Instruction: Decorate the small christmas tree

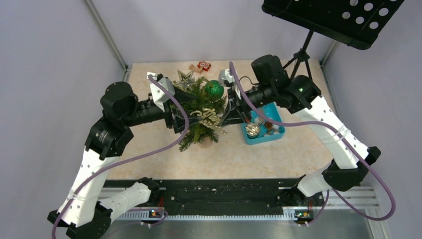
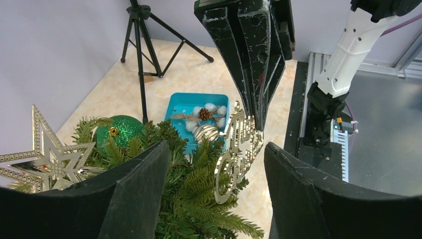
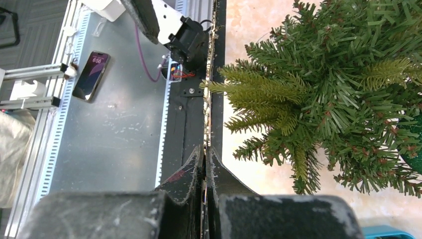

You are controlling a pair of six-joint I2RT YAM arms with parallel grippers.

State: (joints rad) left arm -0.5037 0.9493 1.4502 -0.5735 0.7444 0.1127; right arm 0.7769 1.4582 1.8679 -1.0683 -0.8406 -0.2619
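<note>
The small christmas tree (image 1: 198, 112) stands mid-table with dark green branches. A green glitter ball (image 1: 214, 89) and a glittery star (image 1: 185, 78) sit at its top. My right gripper (image 1: 227, 117) is shut on a gold script ornament (image 1: 211, 118), held against the tree's right side. In the right wrist view the ornament (image 3: 209, 99) shows edge-on between the shut fingers (image 3: 219, 174), with the tree (image 3: 343, 84) to the right. My left gripper (image 1: 175, 117) is open on the tree's left side. In the left wrist view its fingers (image 2: 134, 199) straddle the ornament's free end, with branches behind.
A teal tray (image 1: 275, 133) right of the tree holds a striped bauble, a pinecone and white balls. A black music stand (image 1: 333, 15) on a tripod (image 1: 300, 55) stands at the back right. A small red item (image 1: 204, 65) lies at the far edge. A phone (image 3: 92, 69) lies off-table.
</note>
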